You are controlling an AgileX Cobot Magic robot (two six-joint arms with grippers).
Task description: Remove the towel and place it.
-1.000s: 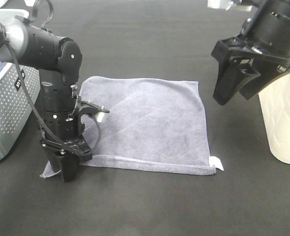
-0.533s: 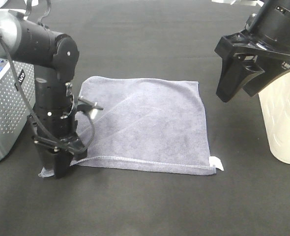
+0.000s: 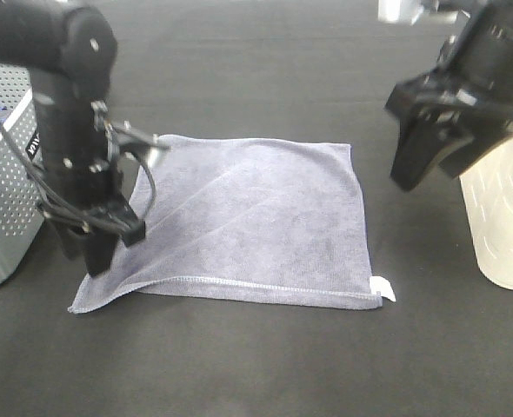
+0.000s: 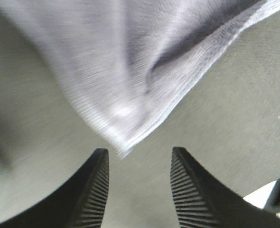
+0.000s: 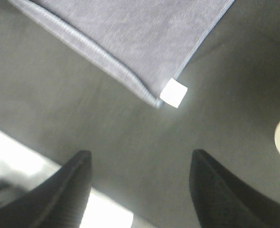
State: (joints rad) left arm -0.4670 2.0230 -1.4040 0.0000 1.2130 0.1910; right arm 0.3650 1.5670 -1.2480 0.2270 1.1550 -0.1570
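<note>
The towel [image 3: 265,217] lies spread nearly flat in the middle of the dark table [image 3: 256,365], with its white tag [image 3: 383,288] at the 5 o'clock corner. The left gripper [image 3: 94,261] hangs over the 8 o'clock corner, its claw spread and pinching nothing; the corner points toward the gap between its fingers. At 2 o'clock the right gripper [image 3: 426,174] hovers raised, claw spread wide and empty. A grey perforated basket [image 3: 4,200] stands at 9 o'clock and a cream container [image 3: 504,226] at 3 o'clock.

Grey-lavender towel [image 3: 265,221], white tag [image 3: 383,288], black tabletop [image 3: 256,78], perforated grey basket [image 3: 4,200].
</note>
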